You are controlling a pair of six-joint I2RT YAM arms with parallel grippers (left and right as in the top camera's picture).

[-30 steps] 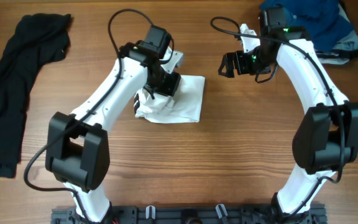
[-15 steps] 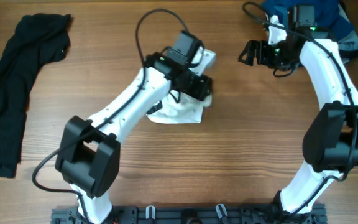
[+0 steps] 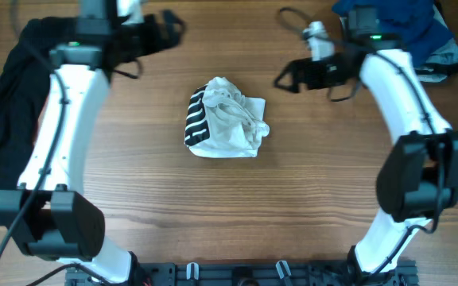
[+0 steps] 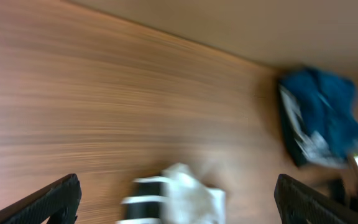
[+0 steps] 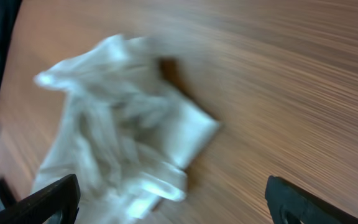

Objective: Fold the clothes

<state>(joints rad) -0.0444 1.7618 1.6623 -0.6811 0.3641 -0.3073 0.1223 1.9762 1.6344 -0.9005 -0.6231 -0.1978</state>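
A white garment (image 3: 227, 123) lies crumpled in a small heap at the table's middle, with a black-and-white striped print (image 3: 196, 119) showing on its left side. My left gripper (image 3: 169, 22) is up at the far edge, left of the heap, open and empty. The left wrist view is blurred; the white heap (image 4: 188, 198) lies ahead of the wide-apart fingers (image 4: 55, 200). My right gripper (image 3: 283, 79) hangs open to the upper right of the heap, apart from it. In the right wrist view the white garment (image 5: 123, 137) fills the left half, in front of the open gripper (image 5: 169, 202).
A long black garment (image 3: 6, 119) lies along the left side, partly under my left arm. A pile of blue clothes (image 3: 404, 24) sits at the far right corner, also visible as the blue clothes (image 4: 322, 124) in the left wrist view. Bare wood surrounds the heap.
My left gripper opened, let go of the white garment and swung away to the far left. The garment dropped into a crumpled heap. My right gripper barely moved.
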